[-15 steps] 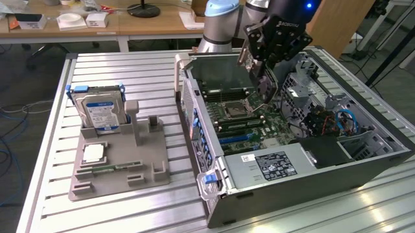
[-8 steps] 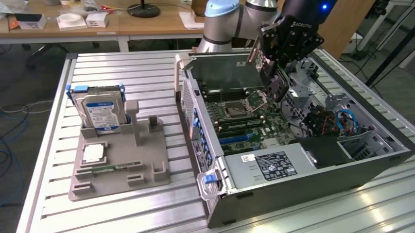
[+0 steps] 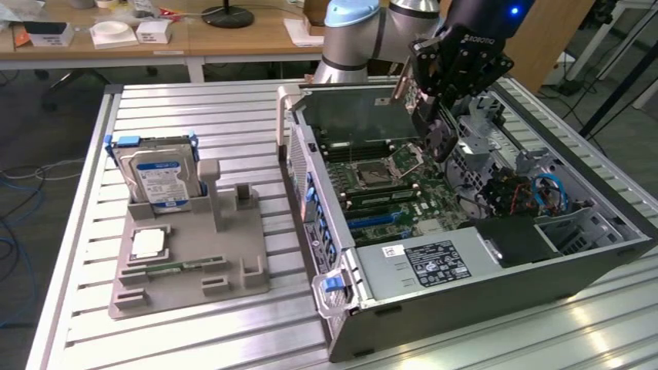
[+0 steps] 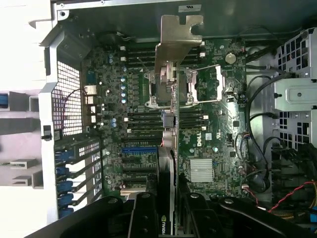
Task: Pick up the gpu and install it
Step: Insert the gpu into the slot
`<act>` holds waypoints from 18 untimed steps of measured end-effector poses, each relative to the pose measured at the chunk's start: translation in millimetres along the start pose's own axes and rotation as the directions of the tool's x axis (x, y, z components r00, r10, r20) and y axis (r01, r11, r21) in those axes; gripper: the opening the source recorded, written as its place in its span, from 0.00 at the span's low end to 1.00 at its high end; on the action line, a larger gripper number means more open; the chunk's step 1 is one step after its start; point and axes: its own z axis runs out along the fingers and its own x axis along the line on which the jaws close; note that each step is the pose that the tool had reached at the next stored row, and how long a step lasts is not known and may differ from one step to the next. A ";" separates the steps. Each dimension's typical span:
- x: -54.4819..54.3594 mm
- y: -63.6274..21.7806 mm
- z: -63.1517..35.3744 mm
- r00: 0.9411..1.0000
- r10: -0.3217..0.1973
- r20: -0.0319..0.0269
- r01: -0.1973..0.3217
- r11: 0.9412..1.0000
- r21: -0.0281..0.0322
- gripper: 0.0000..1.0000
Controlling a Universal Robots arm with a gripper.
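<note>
One gripper, black, clenched on a graphics card, with a finger on either face of the card.
- Graphics card: thin and green, seen edge-on in the wrist view, with its silver end bracket at the end away from the gripper. It is held over the open computer case, above the middle of the motherboard and across the processor socket.
- Power supply: grey box with a black label, at the near end of the case in the exterior view.
- Grey holder: on the bench, beside the case on the exterior view's left.
- Hard drive: upright in the holder, blue-white label.
- Memory stick: standing on its long edge in the holder.
</note>
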 end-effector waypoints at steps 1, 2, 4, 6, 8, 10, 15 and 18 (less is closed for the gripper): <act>0.0 0.0 0.0 1.000 0.000 0.000 0.000 1.000 0.000 0.26; 0.0 0.0 0.0 1.000 0.000 0.000 0.000 1.000 0.000 0.26; 0.0 0.0 0.2 1.000 -0.019 -0.001 0.019 1.000 0.001 0.26; 0.1 0.0 0.1 0.999 -0.054 -0.003 0.054 0.999 0.004 0.26; 0.0 0.0 0.1 0.996 -0.092 -0.004 0.092 0.996 0.007 0.26; 0.1 0.0 0.1 0.992 -0.127 -0.006 0.127 0.992 0.009 0.26; 0.0 0.0 0.1 0.976 -0.217 -0.012 0.217 0.976 0.015 0.26; 0.1 0.0 0.1 0.963 -0.269 -0.015 0.269 0.963 0.019 0.26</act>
